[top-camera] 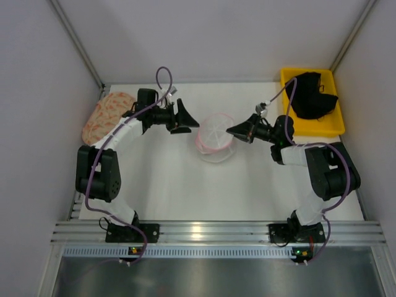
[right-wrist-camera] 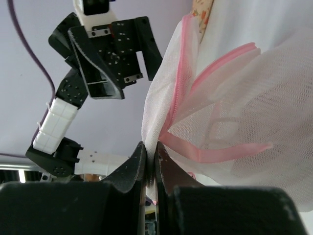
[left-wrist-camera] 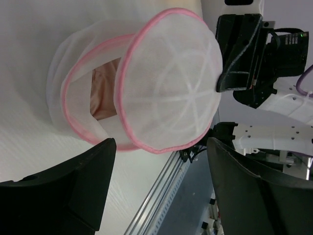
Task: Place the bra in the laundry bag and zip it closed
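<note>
While the right claw [right-wrist-camera: 150, 151] clamps the mesh edge on the right side of the laundry bag [top-camera: 215, 137], the left claw [top-camera: 190, 122] hangs wide open just left of the bag, gripping nothing. The bra [left-wrist-camera: 103, 93] sits inside the bag, pale pink behind the raised lid flap [left-wrist-camera: 171, 83]. Zipping cleanly likely means lowering that flap first, finding the zip pull, which does not show, and keeping the rim taut.

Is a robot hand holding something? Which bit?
Yes. The right gripper pinches the laundry bag by its white mesh edge, beside the pink zip. The left gripper is open, holding nothing.
</note>
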`<control>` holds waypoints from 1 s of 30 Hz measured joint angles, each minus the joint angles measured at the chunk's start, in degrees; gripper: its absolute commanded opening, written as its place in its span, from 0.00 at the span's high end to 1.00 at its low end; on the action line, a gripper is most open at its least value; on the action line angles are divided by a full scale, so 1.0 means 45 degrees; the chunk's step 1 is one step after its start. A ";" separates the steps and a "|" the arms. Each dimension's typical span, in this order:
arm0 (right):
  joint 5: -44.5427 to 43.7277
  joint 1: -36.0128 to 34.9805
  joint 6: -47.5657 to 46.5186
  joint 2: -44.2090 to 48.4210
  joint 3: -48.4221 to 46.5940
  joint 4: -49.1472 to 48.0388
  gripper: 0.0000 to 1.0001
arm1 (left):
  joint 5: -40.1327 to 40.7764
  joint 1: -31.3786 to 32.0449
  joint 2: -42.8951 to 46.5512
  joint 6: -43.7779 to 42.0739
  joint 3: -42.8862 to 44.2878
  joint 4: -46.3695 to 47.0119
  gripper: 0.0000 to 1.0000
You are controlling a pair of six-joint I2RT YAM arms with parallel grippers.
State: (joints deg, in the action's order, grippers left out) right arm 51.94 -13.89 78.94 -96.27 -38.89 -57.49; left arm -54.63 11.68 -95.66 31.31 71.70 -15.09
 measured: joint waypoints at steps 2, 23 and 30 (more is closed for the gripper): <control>0.0053 0.0000 0.0092 -0.0005 0.0000 -0.0044 1.00 | 0.0000 0.0044 -0.0384 0.0641 -0.0257 0.0481 0.18; 0.0733 -0.0209 -0.1656 -0.0155 -0.0719 0.1603 0.77 | -0.0962 0.0913 -0.3089 1.1327 -0.3623 1.3367 0.92; 0.1035 -0.0044 -0.5022 -0.0117 -0.2108 0.5984 0.27 | -0.1870 0.0578 -0.3240 1.3333 -0.4022 1.6038 1.00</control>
State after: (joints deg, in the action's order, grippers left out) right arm 56.60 -14.09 56.34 -96.79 -48.38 -30.57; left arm -63.05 14.28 -110.24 91.31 53.60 57.08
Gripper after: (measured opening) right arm 0.665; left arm 0.040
